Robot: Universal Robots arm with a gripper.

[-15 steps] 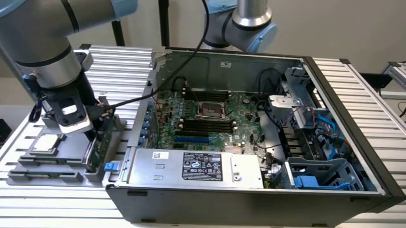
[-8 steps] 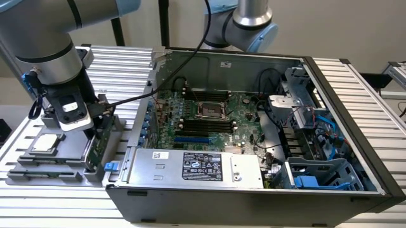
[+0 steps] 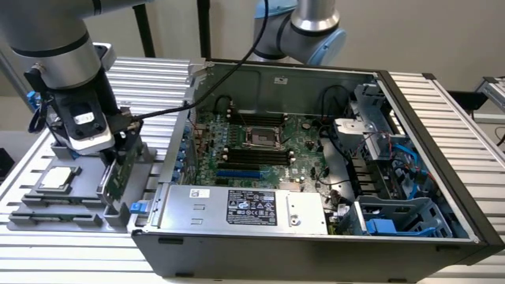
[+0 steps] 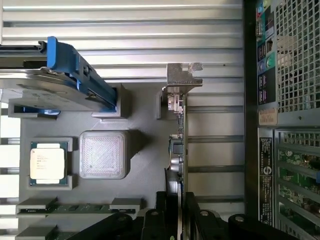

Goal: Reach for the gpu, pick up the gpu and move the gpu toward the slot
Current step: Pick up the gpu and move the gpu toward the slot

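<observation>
The gpu point(image 3: 116, 175) is a thin green card standing on edge in a grey holder point(image 3: 75, 204) at the exterior view's left, beside the open computer case. In the wrist view the gpu point(image 4: 178, 125) shows edge-on and dark, with its silver bracket point(image 4: 183, 76) at the far end. My gripper point(image 3: 120, 151) hangs straight over the card's upper edge. The black fingers point(image 4: 161, 212) press close on either side of the card, so the gripper point(image 4: 176, 202) is shut on it. The card still sits low in the holder. A blue slot point(image 3: 238, 175) lies on the motherboard inside the case.
A square silver processor chip point(image 4: 48, 160) and a silver hard drive with blue rails point(image 4: 67, 82) rest in the same holder. The case wall point(image 3: 175, 148) rises between holder and motherboard. A power supply point(image 3: 245, 207) fills the case's front, and a second arm point(image 3: 309, 32) stands behind.
</observation>
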